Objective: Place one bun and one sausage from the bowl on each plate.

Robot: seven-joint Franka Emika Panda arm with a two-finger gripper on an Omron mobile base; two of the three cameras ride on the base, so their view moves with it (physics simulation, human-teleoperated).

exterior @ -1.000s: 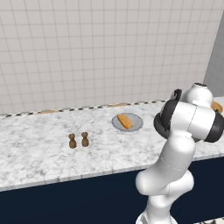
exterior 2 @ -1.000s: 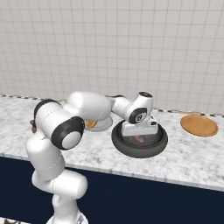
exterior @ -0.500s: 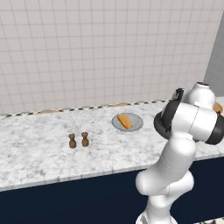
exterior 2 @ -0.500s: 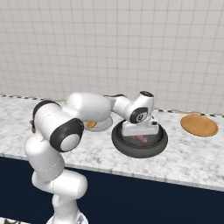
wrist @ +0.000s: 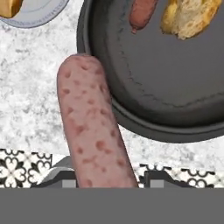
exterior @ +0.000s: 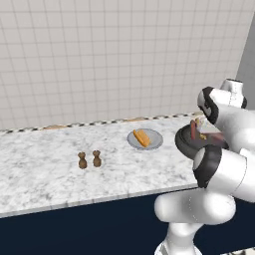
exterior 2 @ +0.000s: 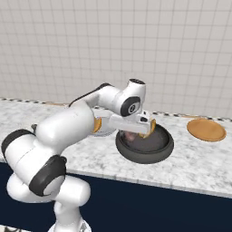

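As the hand view looks down past the gripper [wrist: 105,181], I see its jaws partly closed on 1 sausage [wrist: 89,127], which runs from the bottom centre of that frame up toward the upper left, pale pink and speckled, raised above the bench [wrist: 30,96] and the bowl's near rim. In the right base view the gripper [exterior 2: 136,124] sits at mid-frame over the left part of the bowl [exterior 2: 145,146]. In the hand view the bowl [wrist: 144,87] fills the right half, dark with a thick rim; a second sausage [wrist: 142,13] lies inside it at the top, with 1 bun [wrist: 190,17] just beside it toward the upper right. At the upper left corner of the hand view I see the edge of the light grey plate [wrist: 39,17] carrying another bun [wrist: 9,6]. In the left base view that plate [exterior: 154,142] sits at centre, bun [exterior: 142,138] on it, left of the bowl [exterior: 184,144]. 2 small brown shakers [exterior: 89,160] stand together at left of centre. In the right base view the orange-brown plate [exterior 2: 206,130] lies at the right, well apart from the bowl.
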